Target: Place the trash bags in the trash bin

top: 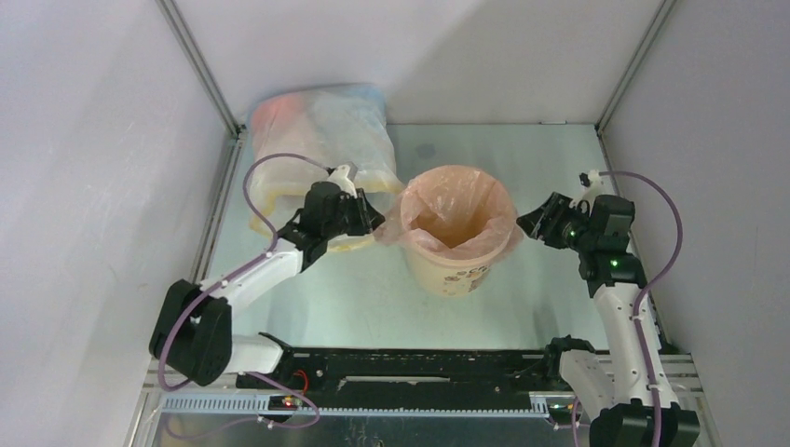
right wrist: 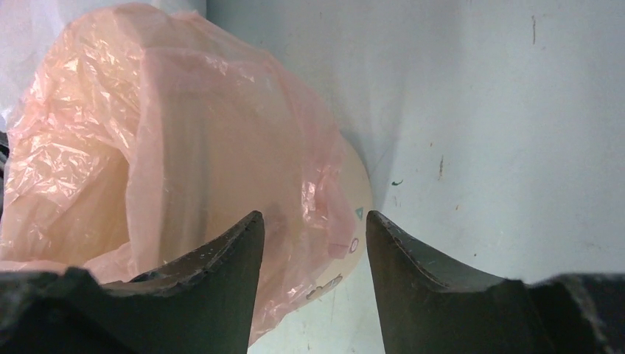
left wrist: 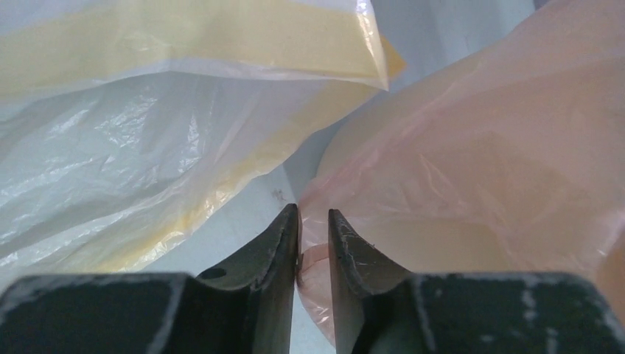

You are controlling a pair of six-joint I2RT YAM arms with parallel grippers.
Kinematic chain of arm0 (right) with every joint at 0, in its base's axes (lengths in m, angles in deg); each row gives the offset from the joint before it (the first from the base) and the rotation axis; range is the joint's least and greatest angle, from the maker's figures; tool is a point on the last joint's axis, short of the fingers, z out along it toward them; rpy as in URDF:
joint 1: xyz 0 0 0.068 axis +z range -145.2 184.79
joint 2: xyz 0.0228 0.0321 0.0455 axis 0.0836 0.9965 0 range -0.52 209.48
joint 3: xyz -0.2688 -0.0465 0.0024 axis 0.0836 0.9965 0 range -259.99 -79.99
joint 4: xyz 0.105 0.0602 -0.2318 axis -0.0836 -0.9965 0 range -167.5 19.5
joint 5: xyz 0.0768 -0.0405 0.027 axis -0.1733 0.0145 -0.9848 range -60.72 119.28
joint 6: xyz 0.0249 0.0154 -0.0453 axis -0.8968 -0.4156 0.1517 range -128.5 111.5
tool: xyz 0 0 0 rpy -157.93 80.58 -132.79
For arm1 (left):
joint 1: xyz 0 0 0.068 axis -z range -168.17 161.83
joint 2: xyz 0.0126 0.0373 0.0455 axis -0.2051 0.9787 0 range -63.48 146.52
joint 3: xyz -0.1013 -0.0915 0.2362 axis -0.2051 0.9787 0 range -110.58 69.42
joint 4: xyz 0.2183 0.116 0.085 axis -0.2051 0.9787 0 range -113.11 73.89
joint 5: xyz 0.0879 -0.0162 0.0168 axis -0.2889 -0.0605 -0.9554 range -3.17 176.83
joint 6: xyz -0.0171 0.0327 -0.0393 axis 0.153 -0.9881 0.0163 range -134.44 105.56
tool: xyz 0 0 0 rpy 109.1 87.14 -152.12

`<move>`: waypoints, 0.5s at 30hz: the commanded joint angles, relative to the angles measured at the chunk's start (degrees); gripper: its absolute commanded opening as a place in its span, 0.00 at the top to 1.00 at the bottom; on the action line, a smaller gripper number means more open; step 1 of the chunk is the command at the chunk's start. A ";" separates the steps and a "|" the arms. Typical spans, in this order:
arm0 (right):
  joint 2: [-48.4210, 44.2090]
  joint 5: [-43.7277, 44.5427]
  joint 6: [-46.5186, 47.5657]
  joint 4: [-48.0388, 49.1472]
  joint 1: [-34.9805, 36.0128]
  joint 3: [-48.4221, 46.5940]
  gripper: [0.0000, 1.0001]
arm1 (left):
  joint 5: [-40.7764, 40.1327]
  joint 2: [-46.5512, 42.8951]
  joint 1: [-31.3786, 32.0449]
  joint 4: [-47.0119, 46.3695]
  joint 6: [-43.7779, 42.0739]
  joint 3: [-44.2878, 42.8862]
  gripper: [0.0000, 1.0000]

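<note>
Task looked mostly done: the trash bag (top: 455, 191) sat inside the trash bin (top: 454, 275) at centre frame, mouth open & folded out over the rim approx. all round. Its left side bunched looser, hanging off the rim twd the left gripper (top: 376, 222), whose jaws were narrow, just apart round an edge of pink film per the wrist view. The right gripper (top: 524, 223) stood wide, just beside the rim's right side, holding nothing. Left to do, I'd judge: tidy that flap. Bin held only the liner, nothing else seen inside. The clear sack w/ yellow hem (top: 317, 130), upper left, held coloured stuff, too blurred to name.
</note>
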 commanded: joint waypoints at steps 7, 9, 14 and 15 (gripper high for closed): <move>-4.02 -0.86 -3.93 4.84 -0.34 8.53 0.46 | -5.10 -11.26 -0.13 -3.47 3.94 5.03 0.55; -3.74 -2.31 -4.70 6.37 -0.37 9.77 0.47 | -4.97 -12.76 -0.28 -4.10 5.38 6.37 0.48; -2.79 -5.27 -6.73 9.87 -0.46 11.74 0.49 | -2.69 -15.81 -0.59 -8.61 10.59 10.64 0.37; -2.83 -5.38 -6.87 9.96 -0.46 11.80 0.49 | -2.09 -15.68 -0.66 -8.87 11.05 10.83 0.37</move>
